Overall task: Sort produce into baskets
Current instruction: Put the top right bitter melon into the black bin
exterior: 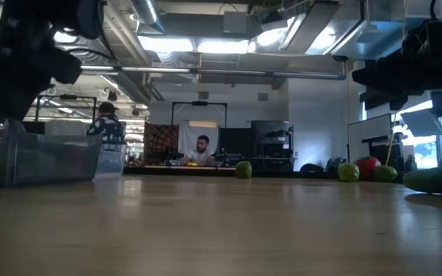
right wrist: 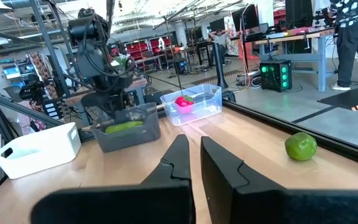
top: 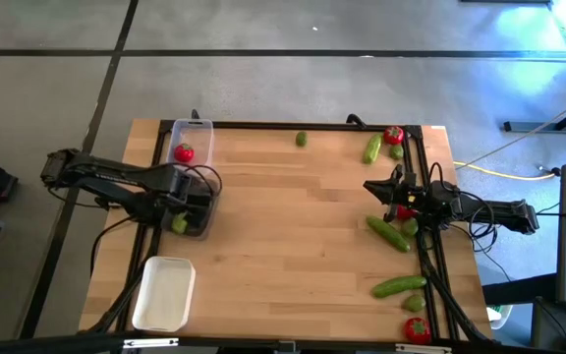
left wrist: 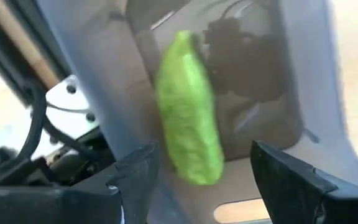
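My left gripper (left wrist: 204,151) is open over a see-through bin (top: 195,213) at the table's left. A green cucumber (left wrist: 188,112) lies on that bin's floor below and between the fingers; it also shows in the right wrist view (right wrist: 124,127), apart from the fingers. A second clear bin (top: 192,138) at the far left holds a red tomato (top: 184,152). A white bin (top: 164,292) stands at the near left. My right gripper (right wrist: 195,149) is shut and empty, above the table at the right (top: 376,187).
Loose produce lies along the table's right side: cucumbers (top: 372,148), (top: 388,233), (top: 399,286), tomatoes (top: 393,135), (top: 417,329), and small limes. One lime (top: 302,139) lies at the far middle. Bare wood (top: 283,236) spans the table's middle. People show in the room beyond.
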Tool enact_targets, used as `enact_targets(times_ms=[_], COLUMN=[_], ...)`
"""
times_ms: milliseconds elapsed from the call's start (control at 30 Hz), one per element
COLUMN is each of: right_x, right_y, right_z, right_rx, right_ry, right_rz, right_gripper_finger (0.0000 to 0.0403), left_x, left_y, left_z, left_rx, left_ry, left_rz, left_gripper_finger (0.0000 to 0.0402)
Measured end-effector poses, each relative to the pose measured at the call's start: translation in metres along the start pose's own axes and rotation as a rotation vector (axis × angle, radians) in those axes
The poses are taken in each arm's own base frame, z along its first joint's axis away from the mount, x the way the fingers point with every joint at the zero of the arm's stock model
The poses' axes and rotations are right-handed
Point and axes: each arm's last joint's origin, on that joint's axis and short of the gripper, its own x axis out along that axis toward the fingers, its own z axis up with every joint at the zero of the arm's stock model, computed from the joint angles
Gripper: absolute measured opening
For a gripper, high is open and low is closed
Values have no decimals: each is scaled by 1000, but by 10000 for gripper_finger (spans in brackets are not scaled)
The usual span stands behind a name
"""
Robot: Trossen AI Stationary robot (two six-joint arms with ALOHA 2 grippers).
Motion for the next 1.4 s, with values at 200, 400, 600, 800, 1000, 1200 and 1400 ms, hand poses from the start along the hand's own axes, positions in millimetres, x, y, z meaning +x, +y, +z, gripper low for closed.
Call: enact_targets(times_ms=[200, 400, 600, 800, 1000, 1200, 1400], right_x=[0, 0, -1, 3, 19, 44, 70], right_y=[0, 0, 1, 3, 8, 18, 25], right_z=[0, 5, 14, 28, 41, 62, 78], right_rx=[0, -13, -32, -64, -113, -199, -346], right_ry=[-1, -50, -125, -103, -18, 60, 145], right_rz=[0, -13, -46, -101, -180, -225, -353], right_gripper_finger=[19, 19, 19, 19, 19, 19, 19], left_x=[-23, -42, -53, -56, -49, -38, -34], left_y=[-13, -32, -54, -67, -72, -73, -73], left_z=[11, 23, 35, 42, 45, 45, 45], left_rx=[85, 244, 451, 582, 610, 577, 560], left_ry=[-156, -351, -608, -808, -921, -961, -971], left_rz=[-122, -296, -459, -530, -561, -543, -540], left_gripper_finger=[246, 246, 246, 246, 246, 246, 246])
